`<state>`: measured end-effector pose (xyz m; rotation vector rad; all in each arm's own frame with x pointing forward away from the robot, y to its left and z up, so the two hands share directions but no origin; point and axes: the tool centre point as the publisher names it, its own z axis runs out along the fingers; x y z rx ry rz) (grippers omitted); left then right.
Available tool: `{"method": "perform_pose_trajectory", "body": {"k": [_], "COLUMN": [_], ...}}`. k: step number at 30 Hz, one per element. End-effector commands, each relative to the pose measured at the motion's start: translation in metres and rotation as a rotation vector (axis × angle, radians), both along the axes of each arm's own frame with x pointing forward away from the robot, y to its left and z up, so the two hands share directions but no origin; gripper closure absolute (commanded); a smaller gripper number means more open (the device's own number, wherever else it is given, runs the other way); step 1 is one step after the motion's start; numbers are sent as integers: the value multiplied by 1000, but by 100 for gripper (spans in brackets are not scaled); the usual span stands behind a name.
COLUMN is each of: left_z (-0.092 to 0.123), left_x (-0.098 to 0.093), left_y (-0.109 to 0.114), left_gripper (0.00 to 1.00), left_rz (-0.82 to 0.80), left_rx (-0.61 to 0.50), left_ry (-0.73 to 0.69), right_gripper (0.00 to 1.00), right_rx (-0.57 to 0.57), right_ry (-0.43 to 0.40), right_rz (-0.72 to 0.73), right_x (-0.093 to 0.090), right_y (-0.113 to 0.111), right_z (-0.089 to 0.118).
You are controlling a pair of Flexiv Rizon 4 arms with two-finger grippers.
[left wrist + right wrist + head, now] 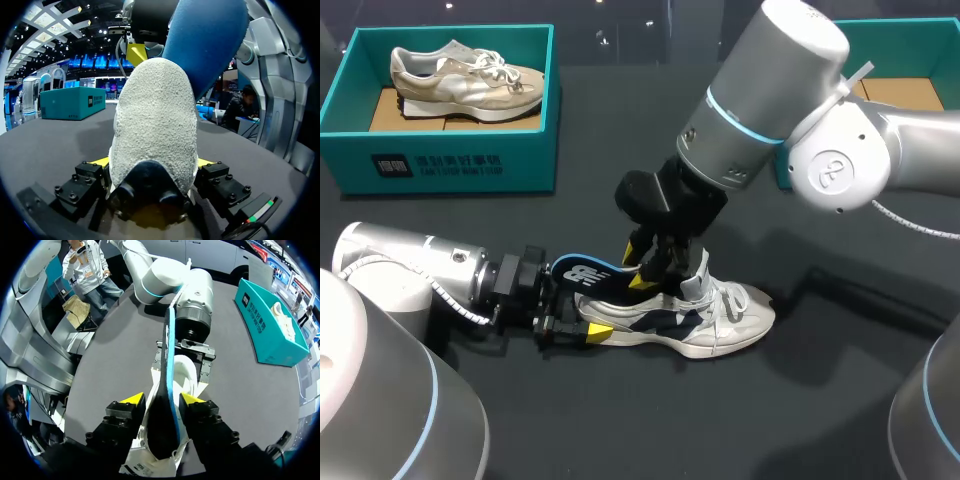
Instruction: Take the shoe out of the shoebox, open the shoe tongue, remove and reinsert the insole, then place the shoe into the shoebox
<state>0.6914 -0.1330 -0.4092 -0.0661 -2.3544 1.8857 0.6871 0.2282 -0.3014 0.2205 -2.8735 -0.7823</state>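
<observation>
A dark table (620,420) carries a teal shoebox (450,165) at upper left, with a beige shoe (460,80) lying inside it, and a second teal box (920,60) at upper right. At the centre a white shoe (720,315) lies on the table, its long axis running left to right, toe to the right. The left gripper (154,165) clamps its heel from both sides. The right gripper (162,399) pinches the blue insole (585,275), which sticks up out of the shoe's opening toward the left.
</observation>
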Motion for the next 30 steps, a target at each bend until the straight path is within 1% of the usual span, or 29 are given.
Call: {"method": "perform_pose_trajectory", "body": {"k": [1,6,13,21,30], "left_z": [0,0,0,0,0], "left_x": [0,0,0,0,0], "left_y": [0,0,0,0,0], "left_gripper": [100,100,100,100,100], "left_rz": [1,1,1,1,1], "left_rx": [1,1,1,1,1], "left_ry": [0,0,0,0,0], "right_gripper": [57,56,55,53,53], "right_rx": [28,36,64,114,187], "right_ry": [47,88,115,148,155], "right_rz": [-22,-46,-61,-87,-90], "right_x": [4,6,1,-3,1], "right_y": [-5,0,9,15,19], "right_z": [-4,0,3,-3,-15]}}
